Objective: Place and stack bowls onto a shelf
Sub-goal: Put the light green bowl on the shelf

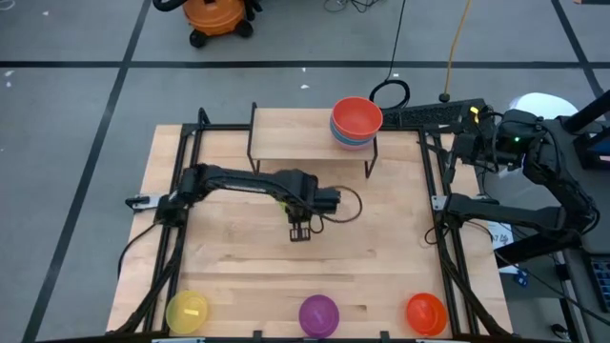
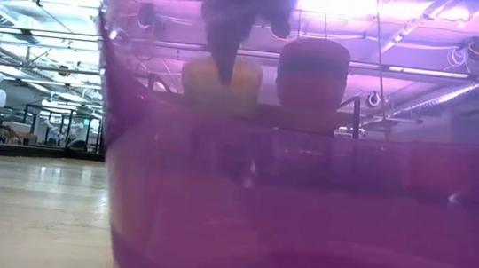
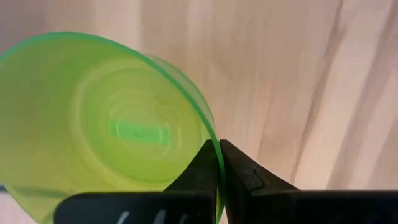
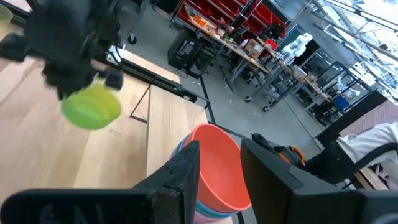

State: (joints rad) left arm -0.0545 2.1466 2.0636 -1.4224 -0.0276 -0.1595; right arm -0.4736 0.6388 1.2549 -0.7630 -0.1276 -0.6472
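My left gripper [image 1: 300,232] hovers over the middle of the table, shut on a green bowl [image 3: 93,124]. In the right wrist view that green bowl [image 4: 91,107] hangs under it. The shelf [image 1: 295,138] stands at the far edge. A stack with a red bowl [image 1: 355,118] on top sits on the shelf's right end. My right gripper [image 4: 217,152] is open, level, just right of the stack, and touches nothing I can see. Yellow [image 1: 187,312], purple [image 1: 318,314] and orange [image 1: 426,312] bowls sit along the near edge. My left gripper pinches the green bowl's rim [image 3: 214,134], one finger inside the bowl and one outside. The bowl is lifted clear of the table and held roughly upright. From above, the arm hides it.
The purple bowl [image 2: 303,203] sits right in front of the low camera and fills most of that view. Black frame rails [image 1: 181,191] run along the table's left and right sides. Bare wood lies between the shelf and the near row of bowls.
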